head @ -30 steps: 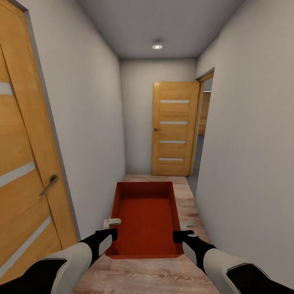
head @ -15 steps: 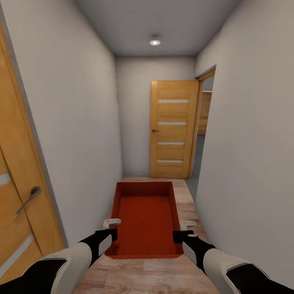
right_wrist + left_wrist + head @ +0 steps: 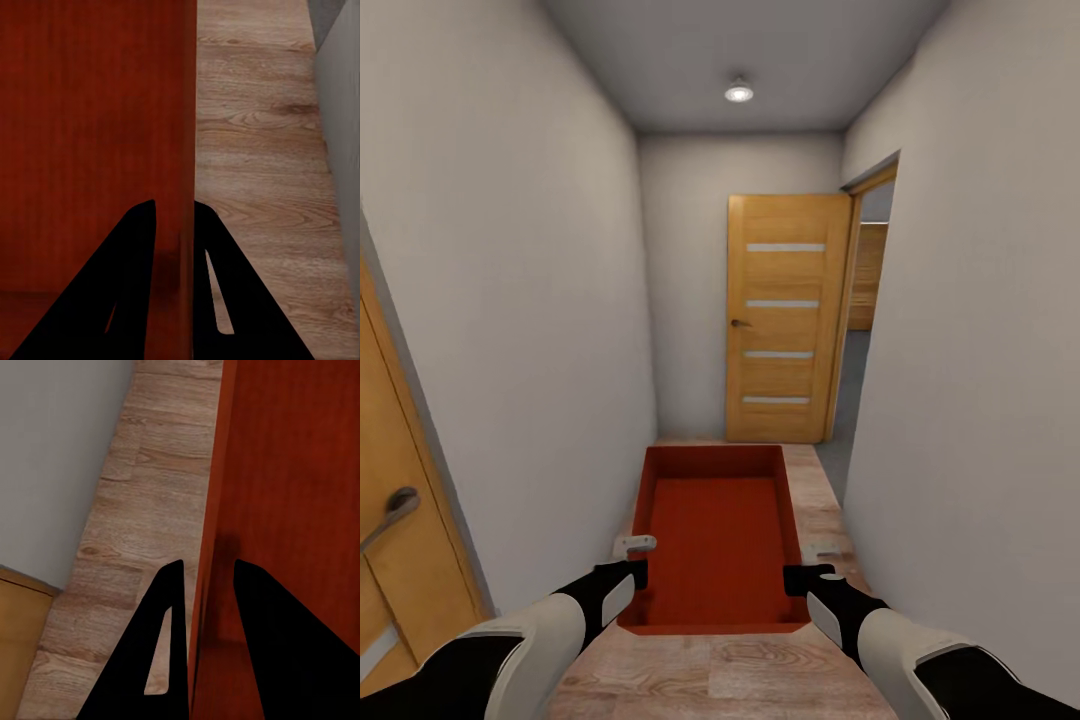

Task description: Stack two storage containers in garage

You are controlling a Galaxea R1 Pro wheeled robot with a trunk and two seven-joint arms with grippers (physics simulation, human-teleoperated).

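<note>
Head view: we carry storage container (image 3: pixel 717 535) level before trunk, above corridor wood floor (image 3: pixel 830 500), facing wooden door (image 3: pixel 785 318). Left gripper (image 3: pixel 201 585) pinches left wall, right gripper (image 3: pixel 175 217) pinches right wall; two-sided hold keeps bin balanced in transit. Garage not reached.

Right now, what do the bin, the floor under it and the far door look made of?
Storage container: likely molded plastic, uniform orange-red with a fine ribbed texture on its base and thin walls, matte.
Hallway floor: light wood planks or laminate, with visible grain and knots; low sheen.
Far door: honey-toned wood or veneer with horizontal grain and four pale inset strips, possibly frosted glass.
</note>
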